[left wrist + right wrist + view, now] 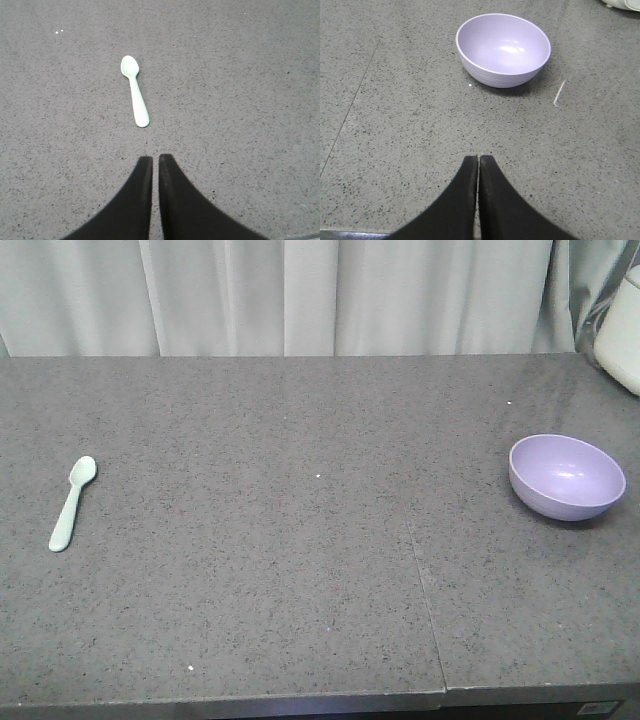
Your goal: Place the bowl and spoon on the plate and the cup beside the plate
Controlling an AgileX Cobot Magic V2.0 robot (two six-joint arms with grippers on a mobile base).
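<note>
A lavender-purple bowl [567,476] [503,49] stands upright and empty at the right of the grey speckled counter. A pale mint-green spoon [73,502] [134,89] lies flat at the far left, scoop end away from me. My left gripper [155,158] hovers short of the spoon's handle, jaws together with nothing between them. My right gripper [478,157] hangs in front of the bowl, well apart from it, shut and empty. The plate and the cup are out of view. Neither gripper shows in the front view.
A white appliance [622,328] sits at the back right corner. A seam [420,580] runs through the counter right of centre. A thin pale sliver [559,93] lies beside the bowl. Grey curtains hang behind the counter.
</note>
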